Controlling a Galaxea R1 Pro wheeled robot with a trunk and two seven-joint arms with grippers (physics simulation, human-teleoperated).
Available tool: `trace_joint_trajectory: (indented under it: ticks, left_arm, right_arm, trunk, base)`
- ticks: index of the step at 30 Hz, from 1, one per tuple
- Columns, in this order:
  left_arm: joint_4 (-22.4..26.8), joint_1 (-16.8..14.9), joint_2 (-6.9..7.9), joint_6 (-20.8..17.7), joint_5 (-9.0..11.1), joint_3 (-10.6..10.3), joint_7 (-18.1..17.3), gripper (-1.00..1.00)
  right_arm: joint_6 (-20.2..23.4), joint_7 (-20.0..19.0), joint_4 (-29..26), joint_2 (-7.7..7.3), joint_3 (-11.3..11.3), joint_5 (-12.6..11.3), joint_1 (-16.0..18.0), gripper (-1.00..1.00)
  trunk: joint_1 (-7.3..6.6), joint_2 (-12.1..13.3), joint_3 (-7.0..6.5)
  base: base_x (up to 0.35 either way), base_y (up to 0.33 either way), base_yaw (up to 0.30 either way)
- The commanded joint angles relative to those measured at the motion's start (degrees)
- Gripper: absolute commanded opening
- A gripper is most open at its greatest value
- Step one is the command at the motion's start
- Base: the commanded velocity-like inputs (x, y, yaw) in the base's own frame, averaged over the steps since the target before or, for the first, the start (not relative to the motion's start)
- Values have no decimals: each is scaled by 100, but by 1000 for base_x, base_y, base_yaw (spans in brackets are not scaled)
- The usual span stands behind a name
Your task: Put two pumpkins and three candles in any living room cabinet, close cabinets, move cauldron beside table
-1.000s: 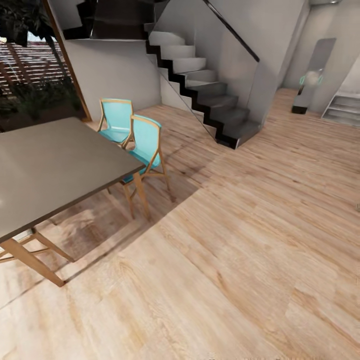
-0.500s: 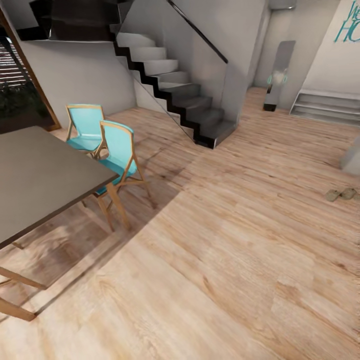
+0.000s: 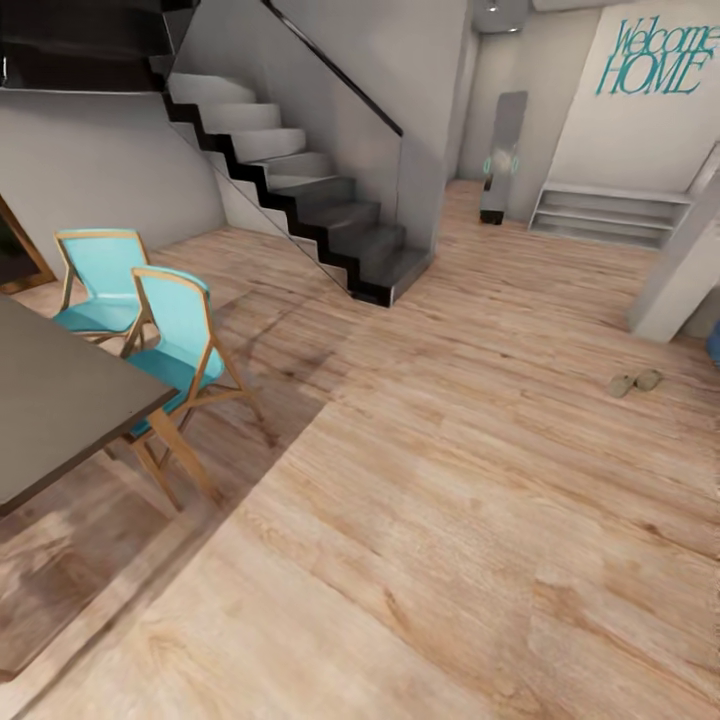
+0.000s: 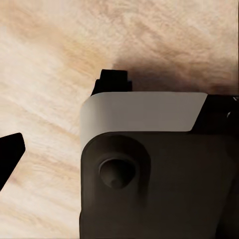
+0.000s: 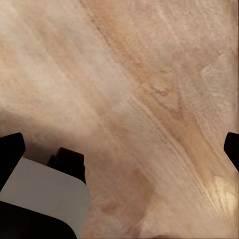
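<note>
- Right gripper (image 5: 119, 144) shows in the right wrist view as two dark fingertips at opposite edges of the picture, spread wide with nothing between them but bare wooden floor (image 5: 149, 74).
- Left gripper: one dark fingertip (image 4: 10, 154) shows at the edge of the left wrist view; the other finger is hidden, so I cannot tell how wide it stands.
- That left wrist view also shows a large grey and white part of the robot's body (image 4: 149, 164) over pale floorboards; a corner of the same white part (image 5: 45, 199) appears in the right wrist view.
- From the head camera a wide room opens out, with light wood planks (image 3: 450, 520) across the whole floor.
- At the left, the corner of a dark dining table (image 3: 50, 400) stands with two turquoise chairs (image 3: 170, 340) on wooden frames tucked beside it.
- Behind the chairs, a dark staircase (image 3: 300, 190) climbs up and to the left along a grey wall.
- On the far wall, teal lettering (image 3: 655, 58) reads "Welcome HOME", above a low pale open shelf unit.
- Near that shelf unit stands a tall narrow grey panel (image 3: 500, 155).
- A pair of small tan slippers (image 3: 635, 382) lies on the floor at the right, near a pale pillar base (image 3: 680, 290).
- Pumpkins, candles, cabinet and cauldron: their places cannot be told from these views.
</note>
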State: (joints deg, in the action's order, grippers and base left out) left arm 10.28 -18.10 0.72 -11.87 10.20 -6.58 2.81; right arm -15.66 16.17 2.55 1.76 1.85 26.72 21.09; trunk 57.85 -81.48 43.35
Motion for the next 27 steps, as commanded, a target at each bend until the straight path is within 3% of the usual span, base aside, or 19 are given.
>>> trace_joint_trajectory:
  ticks: [1,14,27]
  left_arm:
    - [0,0,-1,0,0,0,0,100]
    - [-9,0,-1,-7,0,-1,0,100]
    - [-9,0,-1,-7,0,-1,-1,100]
  right_arm:
    - [-1,0,0,0,0,0,0,100]
    - [1,0,0,-1,0,1,0,100]
    - [1,0,8,-1,0,9,0,100]
  trunk:
    - [0,0,-7]
    - [0,0,-98]
    - [0,0,-191]
  base:
    - [330,0,-226]
    - [330,-6,-226]
    - [326,-108,-219]
